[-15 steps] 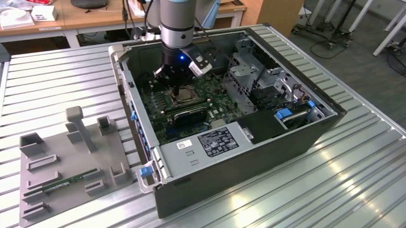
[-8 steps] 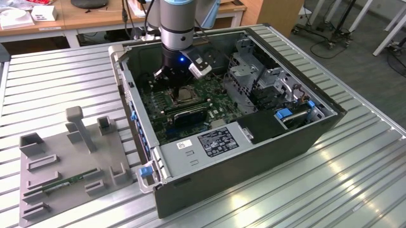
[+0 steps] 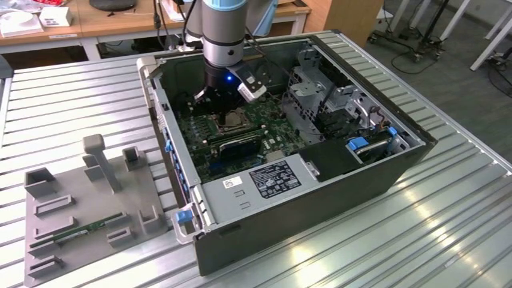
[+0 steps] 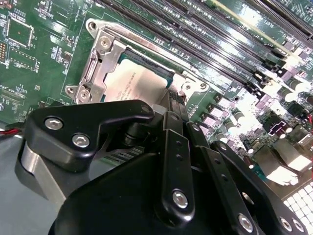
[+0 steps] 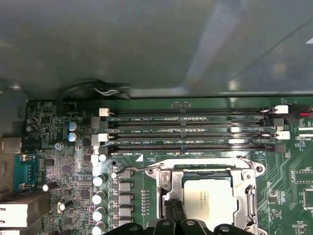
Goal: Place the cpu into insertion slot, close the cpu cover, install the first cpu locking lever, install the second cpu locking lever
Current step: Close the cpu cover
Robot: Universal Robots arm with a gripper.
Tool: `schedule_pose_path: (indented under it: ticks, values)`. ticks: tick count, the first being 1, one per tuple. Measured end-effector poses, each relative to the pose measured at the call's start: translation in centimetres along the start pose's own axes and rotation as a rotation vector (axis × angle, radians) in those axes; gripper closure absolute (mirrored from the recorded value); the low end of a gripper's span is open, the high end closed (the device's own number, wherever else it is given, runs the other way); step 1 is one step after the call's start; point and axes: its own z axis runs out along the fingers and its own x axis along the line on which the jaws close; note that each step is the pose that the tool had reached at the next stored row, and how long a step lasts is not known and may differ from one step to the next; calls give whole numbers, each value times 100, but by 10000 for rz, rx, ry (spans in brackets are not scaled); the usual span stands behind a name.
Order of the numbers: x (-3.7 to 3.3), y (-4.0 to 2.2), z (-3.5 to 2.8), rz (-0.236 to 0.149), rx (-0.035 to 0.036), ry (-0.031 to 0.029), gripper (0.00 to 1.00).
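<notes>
- cpu (image 5: pixel 209 201) sits in the insertion slot (image 5: pixel 205 172), right beside the claw (image 5: pixel 174 209) tips
- cpu cover (image 5: pixel 248 196) lies flat down over it
- claw is pinched closed, tips at the cover's edge

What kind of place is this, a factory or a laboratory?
Probably a robotics laboratory or workshop: a robot arm hangs over an open computer case on a slatted metal table, with wooden desks behind.

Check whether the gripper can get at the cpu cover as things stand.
Probably yes: the gripper hangs right at the cpu cover, which lies around the seated cpu, and the open computer case leaves nothing between them.
</notes>
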Motion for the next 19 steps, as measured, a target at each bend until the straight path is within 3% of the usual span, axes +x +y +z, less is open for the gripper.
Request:
schedule_pose_path:
  ticks: [19]
  values:
    - [2,-5,55,1,8,5,89]
